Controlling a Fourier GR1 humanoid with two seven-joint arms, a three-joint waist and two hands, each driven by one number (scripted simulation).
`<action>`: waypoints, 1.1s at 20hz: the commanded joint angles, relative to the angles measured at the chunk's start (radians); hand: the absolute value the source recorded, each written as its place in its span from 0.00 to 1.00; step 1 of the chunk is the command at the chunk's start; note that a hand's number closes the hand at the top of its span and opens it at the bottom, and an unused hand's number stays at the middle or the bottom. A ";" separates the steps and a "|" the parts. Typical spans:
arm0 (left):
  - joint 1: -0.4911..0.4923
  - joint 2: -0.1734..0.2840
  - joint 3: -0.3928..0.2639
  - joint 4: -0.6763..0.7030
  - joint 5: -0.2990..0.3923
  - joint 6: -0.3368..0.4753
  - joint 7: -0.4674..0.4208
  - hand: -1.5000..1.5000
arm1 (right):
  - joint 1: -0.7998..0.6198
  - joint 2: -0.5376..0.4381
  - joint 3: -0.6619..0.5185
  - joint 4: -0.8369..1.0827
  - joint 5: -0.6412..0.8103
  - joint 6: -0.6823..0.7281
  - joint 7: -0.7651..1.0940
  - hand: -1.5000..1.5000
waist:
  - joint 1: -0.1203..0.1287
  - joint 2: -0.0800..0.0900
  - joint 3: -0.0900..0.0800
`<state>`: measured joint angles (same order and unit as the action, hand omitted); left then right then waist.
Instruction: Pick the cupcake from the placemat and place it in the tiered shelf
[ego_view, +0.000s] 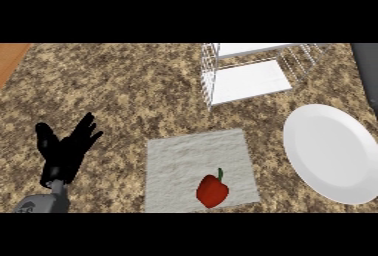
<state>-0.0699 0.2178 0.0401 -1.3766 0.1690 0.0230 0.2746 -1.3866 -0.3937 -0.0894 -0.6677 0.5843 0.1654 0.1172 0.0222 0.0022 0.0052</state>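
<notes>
A pale grey placemat (196, 155) lies on the counter at the lower middle. On its near right part rests a red bell pepper (212, 190) with a green stem; no cupcake shows on the mat. The white wire tiered shelf (251, 80) stands at the back, right of centre, with white trays inside. My left hand (65, 147) is at the lower left, open with fingers spread upward, well left of the placemat and touching nothing. My right hand does not show.
A large white plate (332, 150) lies to the right of the placemat. The counter is speckled brown granite (118, 85). A wooden strip (11, 57) shows at the far left corner and a dark edge (367, 65) at the far right.
</notes>
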 joint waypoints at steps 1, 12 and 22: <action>0.000 0.003 0.010 0.061 -0.003 -0.015 0.000 0.50 | -0.030 0.008 0.008 0.037 0.021 0.000 -0.016 1.00 | -0.005 0.003 -0.006; 0.013 -0.018 -0.004 0.047 -0.021 0.002 0.010 0.50 | -0.119 0.025 -0.212 0.112 -0.136 -0.128 0.118 0.00 | -0.004 0.003 -0.006; 0.032 -0.012 0.007 0.028 -0.018 -0.017 -0.025 0.50 | -0.118 -0.038 -0.402 0.174 -0.306 -0.191 0.073 0.00 | 0.001 0.007 -0.006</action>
<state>-0.0480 0.1995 0.0374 -1.4005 0.1508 0.0183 0.2567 -1.5088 -0.4270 -0.4309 -0.5112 0.3244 0.0396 0.1962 0.0240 0.0035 0.0043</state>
